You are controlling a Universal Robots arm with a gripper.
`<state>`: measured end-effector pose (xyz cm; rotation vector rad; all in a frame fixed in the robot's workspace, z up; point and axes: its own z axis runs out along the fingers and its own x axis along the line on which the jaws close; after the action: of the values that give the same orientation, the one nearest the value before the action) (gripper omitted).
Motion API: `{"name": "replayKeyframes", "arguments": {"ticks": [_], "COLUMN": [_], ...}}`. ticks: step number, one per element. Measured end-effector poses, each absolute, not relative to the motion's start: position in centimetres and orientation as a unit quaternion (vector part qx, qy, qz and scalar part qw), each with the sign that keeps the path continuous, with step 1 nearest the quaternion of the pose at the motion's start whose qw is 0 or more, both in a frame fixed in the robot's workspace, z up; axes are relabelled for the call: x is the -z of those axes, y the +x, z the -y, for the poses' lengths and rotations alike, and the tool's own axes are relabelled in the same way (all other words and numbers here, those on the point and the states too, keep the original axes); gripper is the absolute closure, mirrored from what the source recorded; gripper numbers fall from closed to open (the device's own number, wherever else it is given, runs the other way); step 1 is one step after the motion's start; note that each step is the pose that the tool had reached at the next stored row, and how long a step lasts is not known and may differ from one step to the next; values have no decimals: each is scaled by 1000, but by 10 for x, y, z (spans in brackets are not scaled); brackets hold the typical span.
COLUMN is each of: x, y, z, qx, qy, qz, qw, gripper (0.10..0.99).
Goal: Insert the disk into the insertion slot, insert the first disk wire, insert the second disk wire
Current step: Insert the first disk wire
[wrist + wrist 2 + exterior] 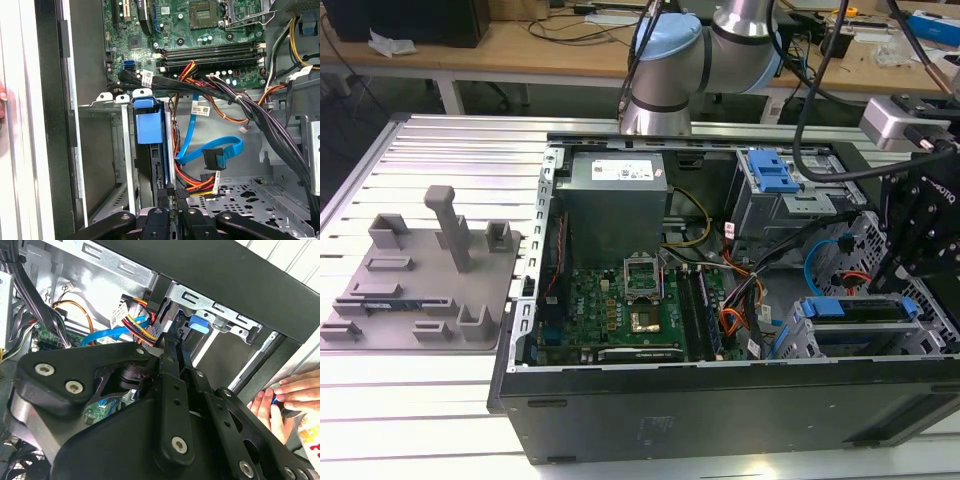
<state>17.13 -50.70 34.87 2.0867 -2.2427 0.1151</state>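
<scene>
The disk [149, 131], in its blue carrier, sits edge-on inside the insertion slot [125, 165], the grey perforated cage at the case's front corner [800, 345]. My gripper [174, 192] hangs over the cage's open end, its fingers closed on the black plug of the first disk wire [197, 187], a red, yellow and black bundle, right at the disk's rear edge. In the second wrist view the gripper [172, 337] meets that bundle [137, 322]. The second disk wire [220, 147], flat and light blue, loops beside them with its dark plug hanging free. In the exterior view the gripper [905, 270] is on the right.
The open case holds the motherboard [620, 310], a power supply [615, 205] and a taller bay with a blue latch [770, 175]. Thick black cables [270, 125] cross near the cage. A person's hands are beside the case. A grey fixture [420, 280] lies on the exterior view's left.
</scene>
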Motion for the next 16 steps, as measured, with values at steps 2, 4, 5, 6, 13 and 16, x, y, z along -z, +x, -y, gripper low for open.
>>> {"name": "replayKeyframes", "arguments": {"ticks": [2, 4, 5, 6, 13, 16], "x": [-349, -348, -348, -348, -347, -347], "y": [171, 171, 171, 171, 173, 174], "z": [507, 508, 508, 508, 508, 508], "qx": [-37, -37, -37, -37, -37, -37], "qy": [680, 680, 680, 678, 673, 673], "qz": [731, 731, 731, 733, 738, 738], "qw": [38, 38, 38, 38, 38, 38], "gripper": [922, 922, 922, 922, 922, 922]}}
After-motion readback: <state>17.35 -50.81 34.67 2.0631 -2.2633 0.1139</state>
